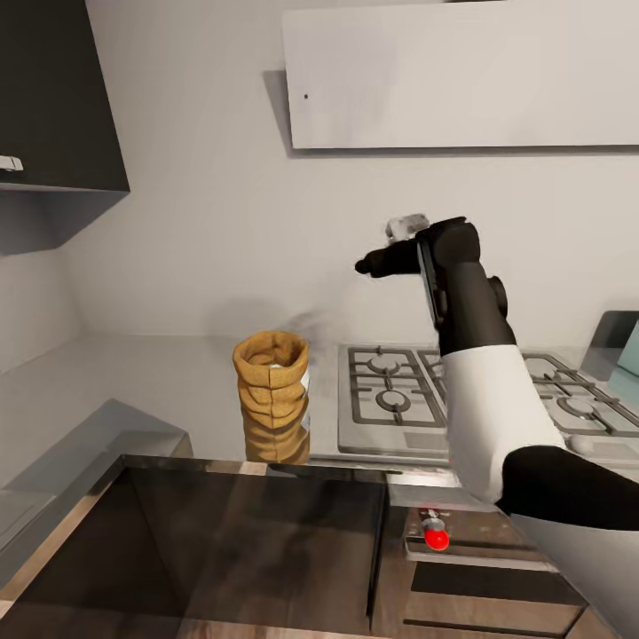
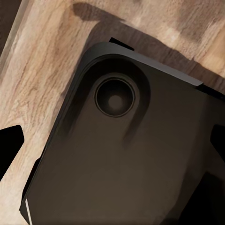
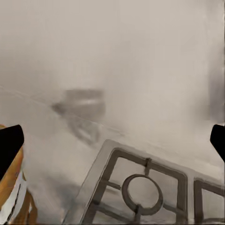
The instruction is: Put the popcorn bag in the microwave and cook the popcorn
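The popcorn bag (image 1: 271, 382), a tan crumpled paper sack with a rolled rim, stands upright on the grey countertop (image 1: 133, 382) just left of the gas hob. My right gripper (image 1: 366, 264) hangs raised above the hob's near-left corner, up and to the right of the bag, pointing toward the wall. In the right wrist view the right gripper (image 3: 112, 145) is open with nothing between its black fingertips (image 3: 9, 150), and the bag's edge (image 3: 11, 197) shows in a corner. My left gripper (image 2: 112, 145) is open over the robot's dark base. A pale mint-blue sliver, maybe the microwave (image 1: 630, 351), sits at the far right edge.
The grated gas hob (image 1: 399, 399) lies right of the bag. A dark wall cabinet (image 1: 53, 89) hangs upper left and a white one (image 1: 461, 71) above the hob. Dark glossy cabinet fronts (image 1: 248, 550) and a red knob (image 1: 436, 538) are below the counter edge. Wooden floor (image 2: 42, 70) is under the base.
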You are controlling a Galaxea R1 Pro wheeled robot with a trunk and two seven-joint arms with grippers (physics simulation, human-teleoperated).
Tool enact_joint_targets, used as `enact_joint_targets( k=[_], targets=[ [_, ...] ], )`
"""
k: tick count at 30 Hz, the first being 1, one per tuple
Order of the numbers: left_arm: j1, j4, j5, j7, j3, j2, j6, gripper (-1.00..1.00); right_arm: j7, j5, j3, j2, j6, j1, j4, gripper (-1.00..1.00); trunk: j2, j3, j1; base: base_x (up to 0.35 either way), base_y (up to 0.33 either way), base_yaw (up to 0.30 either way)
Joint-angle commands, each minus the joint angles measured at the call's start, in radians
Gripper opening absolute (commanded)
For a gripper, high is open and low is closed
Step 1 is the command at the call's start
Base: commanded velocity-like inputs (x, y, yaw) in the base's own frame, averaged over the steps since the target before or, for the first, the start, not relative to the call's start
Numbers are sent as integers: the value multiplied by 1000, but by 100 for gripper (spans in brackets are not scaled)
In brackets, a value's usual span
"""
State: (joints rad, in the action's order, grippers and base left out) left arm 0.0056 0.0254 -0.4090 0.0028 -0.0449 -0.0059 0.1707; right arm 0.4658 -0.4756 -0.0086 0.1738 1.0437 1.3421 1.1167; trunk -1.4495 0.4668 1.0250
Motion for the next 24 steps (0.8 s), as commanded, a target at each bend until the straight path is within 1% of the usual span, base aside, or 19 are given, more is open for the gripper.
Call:
enact_joint_targets(
  k=[1, 2, 3, 4, 7, 9, 10, 14, 18, 22, 24],
  targets=[
    [1, 2, -1, 0, -5, 0, 1, 100, -47, -6, -22, 1, 3, 24, -40, 100, 0, 1, 0, 0, 0, 0],
    [1, 2, -1, 0, -5, 0, 1, 100, -111, -3, -42, 1, 3, 44, -73, 100, 0, 1, 0, 0, 0, 0],
    [1, 2, -1, 0, -5, 0, 1, 100, -156, 8, -53, 1, 3, 54, -88, 100, 0, 1, 0, 0, 0, 0],
    [1, 2, -1, 0, -6, 0, 1, 100, -187, 43, -62, 1, 3, 60, -99, 100, 0, 1, 0, 0, 0, 0],
    [1, 2, -1, 0, -6, 0, 1, 100, -205, 116, -67, 1, 3, 64, -109, 100, 0, 1, 0, 0, 0, 0],
    [1, 2, -1, 0, -6, 0, 2, 100, -208, 141, -68, 1, 3, 64, -112, 100, 0, 1, 0, 0, 0, 0],
    [1, 2, -2, 0, -7, 0, 2, 100, -209, 148, -69, 1, 3, 64, -115, 100, 0, 1, 0, 0, 0, 0],
    [1, 2, -2, 0, -6, 0, 3, 100, -210, 162, -93, 1, 3, 65, -120, 100, 0, 1, 0, 0, 0, 0],
    [1, 2, -2, 0, -6, 1, 3, 100, -210, 162, -97, 1, 3, 65, -133, 100, 0, 1, 0, 0, 0, 11],
    [1, 2, -2, 0, -6, 1, 3, 100, -217, 159, -100, 1, 3, 65, -175, 100, 0, 1, 0, 0, 0, 210],
    [1, 2, -2, 0, -7, 1, 3, 100, -239, 158, -101, 1, 3, 65, -195, 100, 0, 1, 0, 0, 0, 284]
  ],
)
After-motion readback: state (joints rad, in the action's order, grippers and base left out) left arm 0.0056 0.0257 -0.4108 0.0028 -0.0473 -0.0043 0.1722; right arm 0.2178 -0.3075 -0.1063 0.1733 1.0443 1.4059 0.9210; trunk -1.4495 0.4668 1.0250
